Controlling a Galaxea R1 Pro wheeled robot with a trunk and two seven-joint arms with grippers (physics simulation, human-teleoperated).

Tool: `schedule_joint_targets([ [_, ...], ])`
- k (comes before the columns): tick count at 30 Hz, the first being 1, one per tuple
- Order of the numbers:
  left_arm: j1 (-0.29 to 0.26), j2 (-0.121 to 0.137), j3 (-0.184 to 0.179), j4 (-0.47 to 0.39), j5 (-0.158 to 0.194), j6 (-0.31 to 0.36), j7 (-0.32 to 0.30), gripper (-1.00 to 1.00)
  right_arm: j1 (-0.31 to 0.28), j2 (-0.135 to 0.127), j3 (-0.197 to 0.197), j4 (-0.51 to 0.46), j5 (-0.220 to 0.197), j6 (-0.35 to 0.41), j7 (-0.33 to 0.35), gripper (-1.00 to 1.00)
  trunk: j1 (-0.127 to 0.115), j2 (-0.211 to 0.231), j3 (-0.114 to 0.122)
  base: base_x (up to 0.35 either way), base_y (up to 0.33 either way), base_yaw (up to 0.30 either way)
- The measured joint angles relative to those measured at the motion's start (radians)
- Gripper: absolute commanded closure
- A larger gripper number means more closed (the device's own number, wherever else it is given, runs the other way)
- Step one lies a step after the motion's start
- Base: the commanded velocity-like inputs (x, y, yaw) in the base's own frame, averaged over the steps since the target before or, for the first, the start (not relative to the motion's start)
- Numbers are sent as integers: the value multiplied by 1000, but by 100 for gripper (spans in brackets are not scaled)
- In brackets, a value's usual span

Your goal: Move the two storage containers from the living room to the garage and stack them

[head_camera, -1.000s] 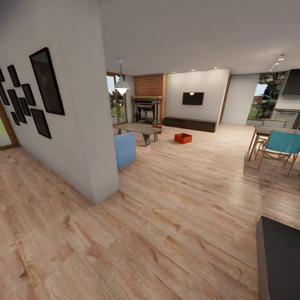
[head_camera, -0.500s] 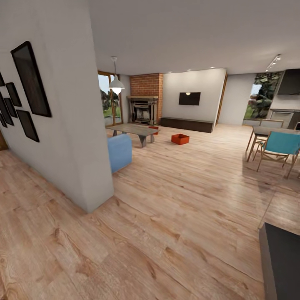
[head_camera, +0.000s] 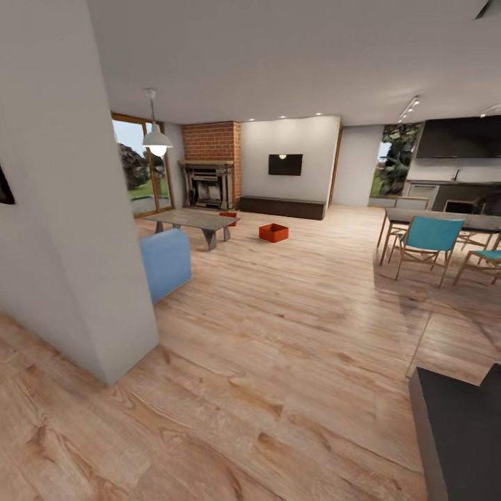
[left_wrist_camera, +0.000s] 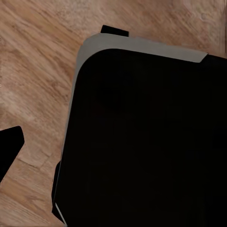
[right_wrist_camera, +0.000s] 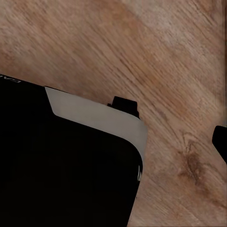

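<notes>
Two orange-red storage containers stand far ahead on the living room's light wood plank floor (head_camera: pixel 292 327). One container (head_camera: pixel 273 232) sits in the open, right of the coffee table. The other container (head_camera: pixel 227 215) is partly hidden behind that table. Both are far from my arms. In the left wrist view one dark fingertip (left_wrist_camera: pixel 8 149) hangs over the planks beside my black base (left_wrist_camera: pixel 146 142). In the right wrist view a dark fingertip (right_wrist_camera: pixel 220 142) shows beside the same base (right_wrist_camera: pixel 61 161). Neither wrist view shows how the jaws stand.
A white wall corner (head_camera: pixel 83 243) juts out close on the left, with the blue sofa's end (head_camera: pixel 165 263) behind it. The grey coffee table (head_camera: pixel 191 221) and brick fireplace (head_camera: pixel 209 182) lie beyond. Teal chairs (head_camera: pixel 426 240) stand at the right and a dark block (head_camera: pixel 459 431) sits low right.
The whole head view has shifted: the camera moved forward and turned right. The wall's framed pictures slid out at the left, and more of the dining area and kitchen came in.
</notes>
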State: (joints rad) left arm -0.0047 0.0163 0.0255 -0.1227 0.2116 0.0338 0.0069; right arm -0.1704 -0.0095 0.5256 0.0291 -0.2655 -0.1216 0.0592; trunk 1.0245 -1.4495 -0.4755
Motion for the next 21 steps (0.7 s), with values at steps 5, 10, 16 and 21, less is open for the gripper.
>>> schedule_joint_targets([
  [5, 0, 1, 0, -1, 0, 2, 0, -100, 0, 0, 1, 0, 0, 0, 0, -100, 0, 0, 0, 323, 77, -269],
  [10, 0, 1, 0, -1, 0, 2, 0, -100, 0, -1, 2, 0, 0, 0, 1, -100, 0, 0, 0, 323, 77, -176],
  [16, 0, -1, 0, -1, 0, -6, 0, -100, 0, -3, 2, 0, 0, 1, 2, -100, 0, 0, 0, 323, 77, -15],
  [21, 0, -1, 0, 0, 0, -7, 0, -100, 0, -4, 3, 0, 0, 1, 1, -100, 0, 0, 0, 323, 77, -1],
])
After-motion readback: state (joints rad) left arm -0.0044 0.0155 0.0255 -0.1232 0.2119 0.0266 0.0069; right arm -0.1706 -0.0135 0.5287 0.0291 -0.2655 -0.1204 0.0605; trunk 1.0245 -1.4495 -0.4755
